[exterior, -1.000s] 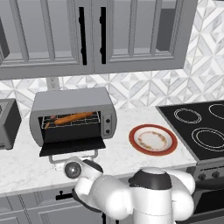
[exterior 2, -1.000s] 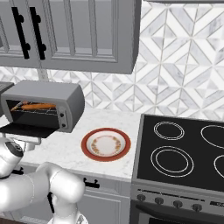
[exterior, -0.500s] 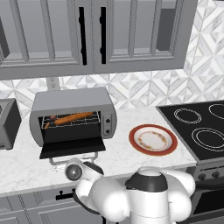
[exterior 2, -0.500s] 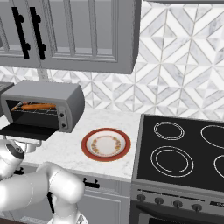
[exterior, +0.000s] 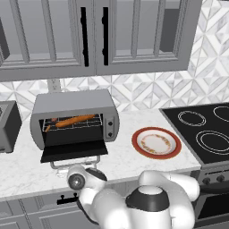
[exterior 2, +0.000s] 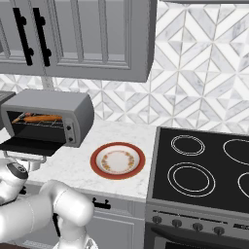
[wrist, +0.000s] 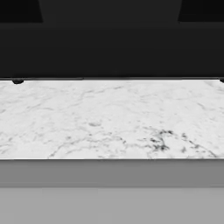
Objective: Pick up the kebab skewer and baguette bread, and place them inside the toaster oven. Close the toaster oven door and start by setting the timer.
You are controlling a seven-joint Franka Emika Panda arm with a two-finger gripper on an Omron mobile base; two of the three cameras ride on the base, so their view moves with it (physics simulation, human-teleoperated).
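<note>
Two food items, the baguette bread point(exterior: 74, 120) and the kebab skewer point(exterior: 50, 126), lie on the wire rack inside the toaster oven point(exterior: 74, 117), the loaf slanting across the middle and the skewer's end showing at the rack's left side. The plate point(exterior: 156, 142) on the counter point(exterior: 120, 159) to the right carries nothing. So the loading appears finished, and what remains is closing up and setting the timer.

Over the last second the arm has dropped lower and drawn in under the front of the oven; the toaster oven door point(exterior: 74, 149) has dropped slightly further open and hangs flat, its grey bar handle point(exterior: 75, 161) toward the robot. The hand sits just beside and below that handle at the counter's edge. The hand view looks level along the marble surface at the dark underside of the oven, which suggests the hand is getting beneath the door to push it upward.

By the recorded reading the jaws stand as wide as they go, and nothing is seen between them. The knob panel point(exterior: 110, 126) at the oven's right awaits the timer step.
</note>
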